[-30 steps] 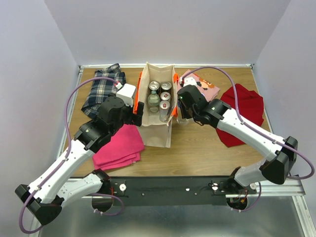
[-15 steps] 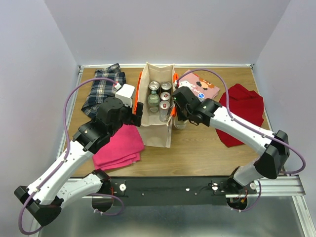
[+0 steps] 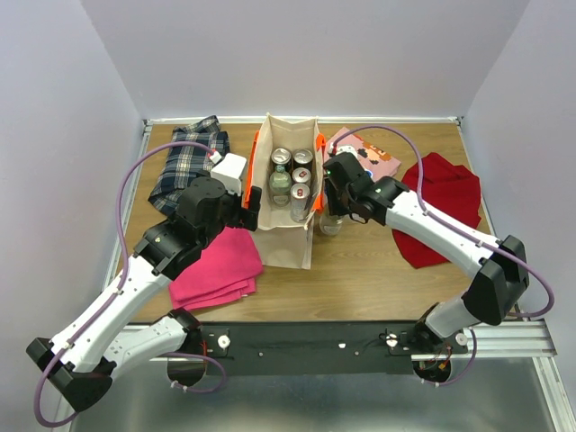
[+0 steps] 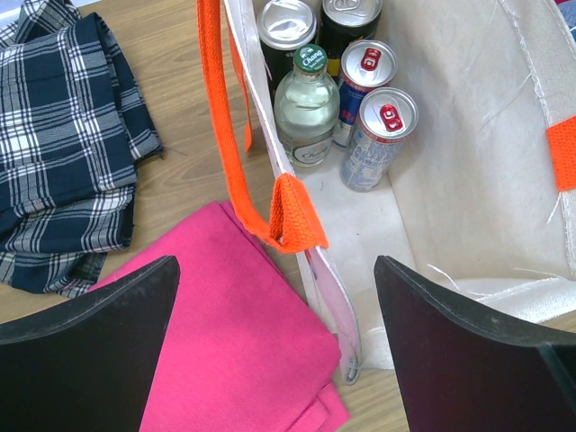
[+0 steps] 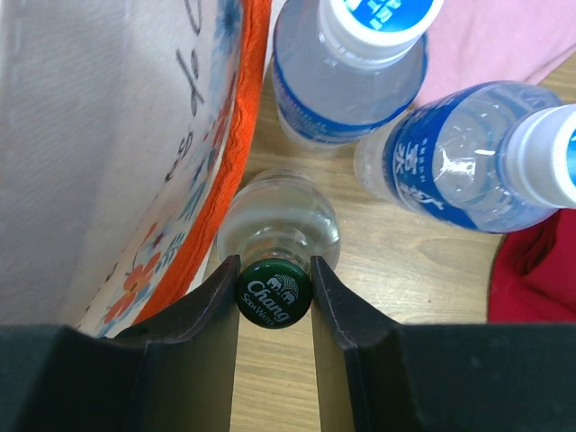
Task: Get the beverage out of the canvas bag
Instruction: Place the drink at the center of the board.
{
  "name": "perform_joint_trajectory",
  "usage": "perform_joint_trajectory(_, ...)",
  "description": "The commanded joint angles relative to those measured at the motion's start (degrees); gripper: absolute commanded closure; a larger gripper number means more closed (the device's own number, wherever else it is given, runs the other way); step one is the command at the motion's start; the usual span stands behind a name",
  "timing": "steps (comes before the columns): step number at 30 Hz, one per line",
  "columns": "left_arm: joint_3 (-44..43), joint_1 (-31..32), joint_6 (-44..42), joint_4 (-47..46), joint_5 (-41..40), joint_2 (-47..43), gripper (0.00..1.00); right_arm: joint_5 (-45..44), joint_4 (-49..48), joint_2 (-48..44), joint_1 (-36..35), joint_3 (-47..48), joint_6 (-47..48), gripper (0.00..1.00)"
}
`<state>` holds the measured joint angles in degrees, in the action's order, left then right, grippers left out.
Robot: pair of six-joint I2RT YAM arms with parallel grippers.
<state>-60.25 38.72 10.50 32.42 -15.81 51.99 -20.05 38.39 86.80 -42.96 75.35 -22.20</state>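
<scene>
Right gripper point(image 5: 274, 290) pinches green-capped bottle point(image 5: 279, 225), out at 3 o'clock of canvas bag point(image 3: 290, 245); left gripper point(image 4: 279, 315) wide, empty; cans point(image 4: 380, 137) left inside.

Canvas bag point(image 3: 286, 245): plain beige; handles point(image 4: 216, 117) bright orange; outer side printed with small orange and blue flowers.
Plaid cloth point(image 3: 184, 164), bag's 10 o'clock: navy and white check.
Folded cloth point(image 3: 216, 270), 8 o'clock: solid hot pink.
Red cloth point(image 3: 441, 202), 3 o'clock: plain deep red.
Glass bottle point(image 5: 279, 225): clear, green cap point(image 5: 273, 292) with white lettering.
Plastic bottles point(image 5: 351, 81): clear, blue labels, white caps.
Cans point(image 4: 378, 135): two silver and blue, red tabs; two black, silver tabs.
Table point(image 3: 378, 270): light brown wood grain.
</scene>
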Motion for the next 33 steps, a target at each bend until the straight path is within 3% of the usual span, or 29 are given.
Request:
perform_joint_trajectory(1,0.4,0.0,-0.7,-1.0,-0.2,0.1,0.01,0.0,-7.6,-1.2,0.3,1.1,0.5,0.99)
perform_joint_trajectory(29,0.3,0.0,-1.1,-1.2,-0.5,1.2,0.01,-4.8,-5.3,3.5,0.4,4.7,2.2,0.99)
perform_joint_trajectory(33,0.5,0.0,-0.9,-1.4,-0.2,1.2,0.01,-4.9,-5.4,3.4,0.3,4.5,2.2,0.86)
